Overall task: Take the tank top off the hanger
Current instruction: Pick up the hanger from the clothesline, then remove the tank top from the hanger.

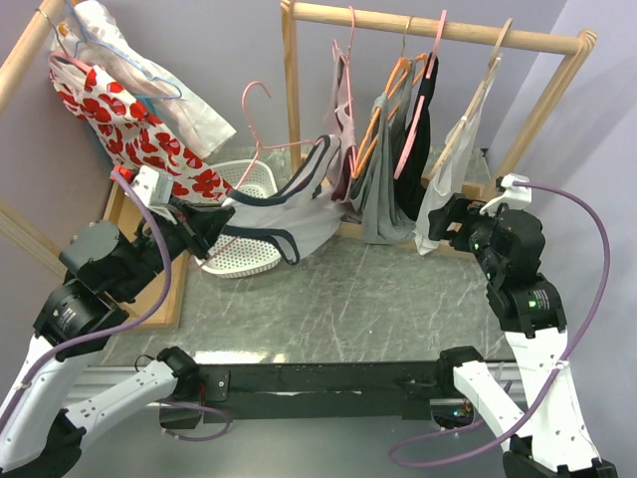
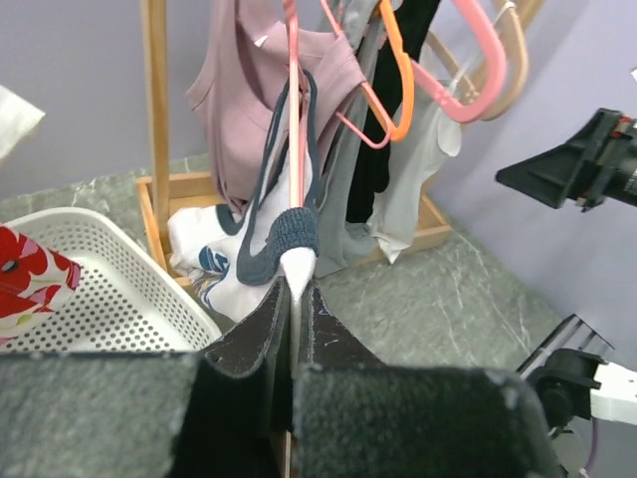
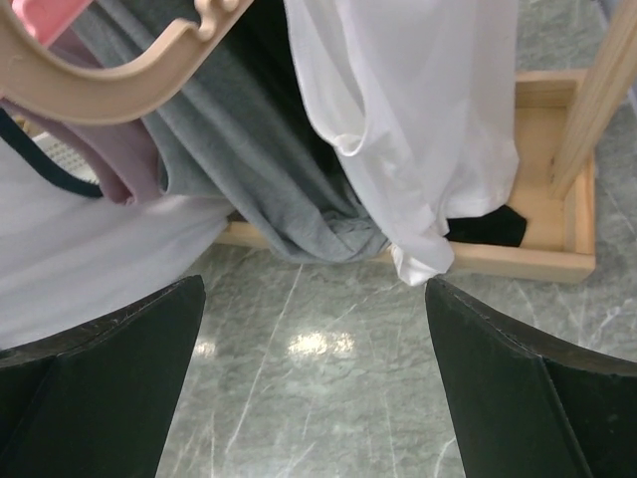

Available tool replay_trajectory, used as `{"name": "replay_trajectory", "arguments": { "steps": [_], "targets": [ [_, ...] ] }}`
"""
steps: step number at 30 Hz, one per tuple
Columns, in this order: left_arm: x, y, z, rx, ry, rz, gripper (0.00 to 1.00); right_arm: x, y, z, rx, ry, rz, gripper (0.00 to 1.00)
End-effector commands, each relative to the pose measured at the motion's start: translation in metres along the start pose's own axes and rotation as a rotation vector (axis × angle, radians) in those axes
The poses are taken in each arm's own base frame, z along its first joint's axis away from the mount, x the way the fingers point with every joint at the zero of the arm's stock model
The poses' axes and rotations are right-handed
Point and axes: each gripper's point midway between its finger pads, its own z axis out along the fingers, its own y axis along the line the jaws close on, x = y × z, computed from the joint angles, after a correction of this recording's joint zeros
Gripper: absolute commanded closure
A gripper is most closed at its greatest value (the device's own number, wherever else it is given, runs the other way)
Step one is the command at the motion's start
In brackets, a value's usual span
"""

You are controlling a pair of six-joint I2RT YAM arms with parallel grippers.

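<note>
The white tank top (image 1: 289, 214) with navy trim hangs on a pink hanger (image 1: 257, 119), pulled off the rack toward the left. My left gripper (image 1: 217, 227) is shut on its white fabric; in the left wrist view the cloth (image 2: 297, 271) is pinched between the closed pads of the left gripper (image 2: 296, 289), with a navy strap (image 2: 289, 231) and the pink hanger's bar (image 2: 296, 110) just beyond. My right gripper (image 1: 438, 227) is open and empty beside a hanging white garment (image 3: 398, 129); in the right wrist view the gripper (image 3: 314, 287) stands above bare marble.
A wooden rack (image 1: 438, 25) holds several garments on pink, orange and beige hangers. A white perforated basket (image 1: 249, 261) sits under the tank top. A red-floral garment (image 1: 129, 129) hangs on a second rack at the left. The rack's base tray (image 3: 572, 264) lies ahead of my right gripper.
</note>
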Motion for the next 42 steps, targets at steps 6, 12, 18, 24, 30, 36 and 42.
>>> {"name": "replay_trajectory", "arguments": {
  "steps": [6, 12, 18, 24, 30, 36, 42],
  "targets": [
    [0.025, -0.010, -0.003, 0.052, 0.167, -0.004, 0.99, -0.019, 0.035, -0.030, -0.198, -0.084, 0.052, 0.00],
    [0.054, -0.011, 0.002, 0.075, 0.218, -0.050, 0.99, 0.000, 0.061, -0.033, -0.360, -0.018, 0.063, 0.01],
    [0.066, -0.025, 0.005, 0.161, 0.239, -0.076, 0.99, 0.046, 0.075, -0.019, -0.477, 0.108, 0.124, 0.04],
    [0.071, -0.039, -0.003, 0.243, 0.262, -0.092, 0.99, 0.060, 0.095, -0.009, -0.588, 0.175, 0.168, 0.12],
    [0.076, -0.057, -0.007, 0.360, 0.236, -0.146, 0.99, 0.073, 0.110, 0.001, -0.626, 0.210, 0.227, 0.14],
    [0.080, -0.059, -0.005, 0.375, 0.237, -0.162, 0.99, 0.088, 0.129, 0.018, -0.623, 0.246, 0.260, 0.16],
    [0.077, -0.059, -0.004, 0.372, 0.224, -0.158, 0.99, 0.107, 0.141, 0.030, -0.593, 0.311, 0.245, 0.48]
  ]
}}
